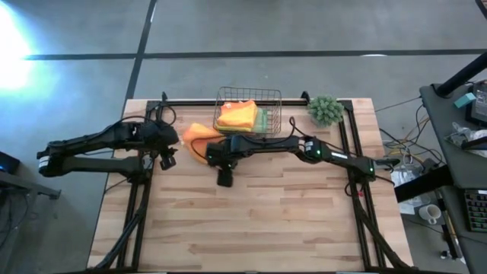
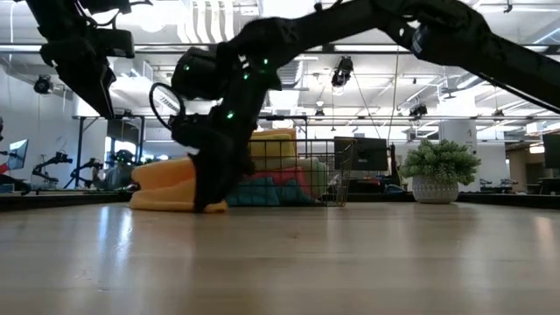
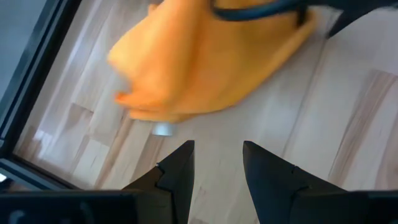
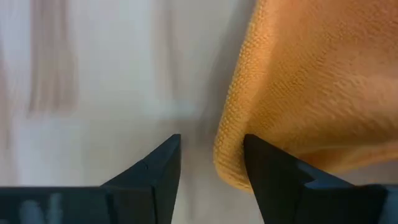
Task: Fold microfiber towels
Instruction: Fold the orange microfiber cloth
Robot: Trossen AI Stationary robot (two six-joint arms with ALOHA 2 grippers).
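Note:
An orange towel (image 1: 196, 137) lies bunched on the wooden table in front of the wire basket (image 1: 275, 97); it also shows in the low view (image 2: 171, 188). My right gripper (image 1: 217, 157) points down at the towel's right edge, close to the table (image 2: 210, 203), fingers open (image 4: 211, 146). My left gripper (image 1: 168, 158) hovers open to the left of the towel, which lies ahead of its fingers (image 3: 217, 149). More towels are piled in the basket: yellow-orange (image 1: 237, 114), green (image 1: 263, 119), teal (image 2: 254, 194) and pink (image 2: 296, 179). My right gripper is open, pointing down, with the orange towel's folded edge (image 4: 231, 155) lying by the inner side of one finger (image 4: 267, 168). I cannot tell whether the finger touches it. The towel rests on the table.
A small green spiky plant (image 1: 326, 110) in a white pot (image 2: 435, 189) stands right of the basket at the far edge. Black frame rails (image 1: 351, 144) run along the table's left and right sides. Bare wood stretches across the near half (image 1: 251, 228).

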